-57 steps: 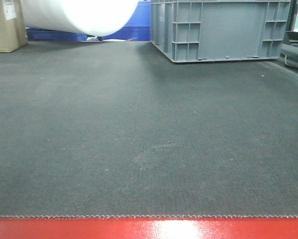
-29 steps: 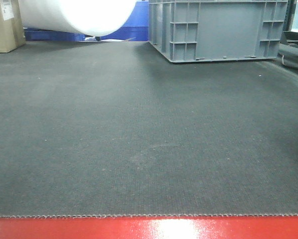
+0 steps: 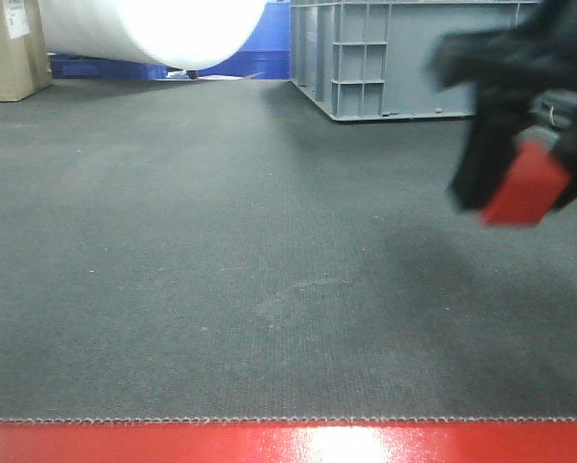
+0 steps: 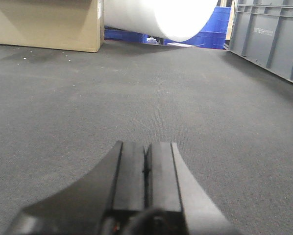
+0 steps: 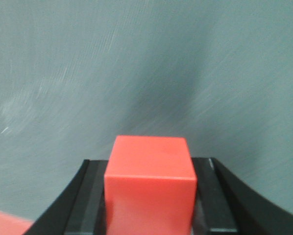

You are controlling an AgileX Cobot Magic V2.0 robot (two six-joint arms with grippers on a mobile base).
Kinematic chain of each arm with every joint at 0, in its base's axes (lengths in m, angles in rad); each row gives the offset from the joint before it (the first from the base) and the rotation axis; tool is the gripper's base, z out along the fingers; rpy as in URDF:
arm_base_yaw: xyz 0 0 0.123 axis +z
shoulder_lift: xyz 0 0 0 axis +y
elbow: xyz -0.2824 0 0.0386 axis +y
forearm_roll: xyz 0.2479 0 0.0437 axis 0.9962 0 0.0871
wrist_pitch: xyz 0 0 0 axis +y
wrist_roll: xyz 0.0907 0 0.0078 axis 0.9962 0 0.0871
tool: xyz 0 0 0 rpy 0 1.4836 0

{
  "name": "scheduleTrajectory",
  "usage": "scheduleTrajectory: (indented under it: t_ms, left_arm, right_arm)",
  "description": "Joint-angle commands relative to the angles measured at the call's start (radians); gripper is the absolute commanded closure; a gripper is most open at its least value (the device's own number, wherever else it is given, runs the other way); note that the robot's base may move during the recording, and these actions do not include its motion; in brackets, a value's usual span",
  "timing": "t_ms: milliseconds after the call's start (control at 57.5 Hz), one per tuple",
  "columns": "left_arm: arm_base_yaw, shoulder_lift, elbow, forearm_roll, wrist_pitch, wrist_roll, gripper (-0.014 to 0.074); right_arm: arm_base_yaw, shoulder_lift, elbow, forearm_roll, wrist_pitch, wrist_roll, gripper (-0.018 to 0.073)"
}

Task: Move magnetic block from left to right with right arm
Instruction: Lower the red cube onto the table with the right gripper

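- The left gripper (image 4: 145,169) has its two black fingers pressed flat together with nothing between them, well above the mat (image 4: 136,88).
- The right gripper (image 3: 520,159) is clamped on the block (image 3: 523,185), blurred in the front view, in the air above the mat to the right of the crate's (image 3: 404,58) near corner; the wrist view shows the block (image 5: 150,181) seated squarely between the black fingers (image 5: 83,205).
- The mat is dark grey and smooth, with a glossy red strip (image 3: 288,442) along its near edge.
- Left of the crate lie a big white roll (image 3: 153,29) and a cardboard box (image 3: 13,48), with blue bins (image 3: 250,43) behind the roll.
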Motion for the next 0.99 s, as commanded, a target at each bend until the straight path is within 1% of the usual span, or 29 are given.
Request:
scheduleTrajectory:
  t_ms: [0,70,174,261,383,470,661,835,975]
  left_arm:
    - [-0.007,-0.009,0.008,-0.003,-0.081,-0.007,0.0722]
    - [-0.007,-0.009,0.008,-0.003,-0.081,-0.007,0.0722]
    - [-0.007,-0.009,0.008,-0.003,-0.081,-0.007,0.0722]
    - [-0.007,-0.009,0.008,-0.003,-0.081,-0.007,0.0722]
    - [-0.007,-0.009,0.008,-0.003,-0.081,-0.007,0.0722]
    - [-0.007,-0.009,0.008,-0.003,-0.081,-0.007,0.0722]
    - [-0.007,-0.009,0.008,-0.003,-0.081,-0.007,0.0722]
    - [-0.007,-0.009,0.008,-0.003,-0.081,-0.007,0.0722]
    - [-0.007,-0.009,0.008,-0.003,-0.081,-0.007,0.0722]
  right_arm:
    - [0.058,0.065,-0.127,-0.025,0.101,0.141,0.0256]
    - [0.092,0.133,-0.196,-0.025,0.166,0.166,0.0256]
    - [0.140,0.220,-0.313,-0.022,0.248,0.170,0.0256]
    - [0.164,0.287,-0.393,-0.009,0.278,0.185,0.0256]
    - [0.180,0.384,-0.497,0.028,0.311,0.236,0.0256]
    - [0.199,0.429,-0.551,0.032,0.329,0.273,0.0256]
    - [0.232,0.492,-0.619,0.032,0.344,0.291,0.0256]
    - [0.236,0.518,-0.636,0.032,0.343,0.323,0.0256]
    - [0.236,0.525,-0.636,0.028,0.345,0.326,0.0256]
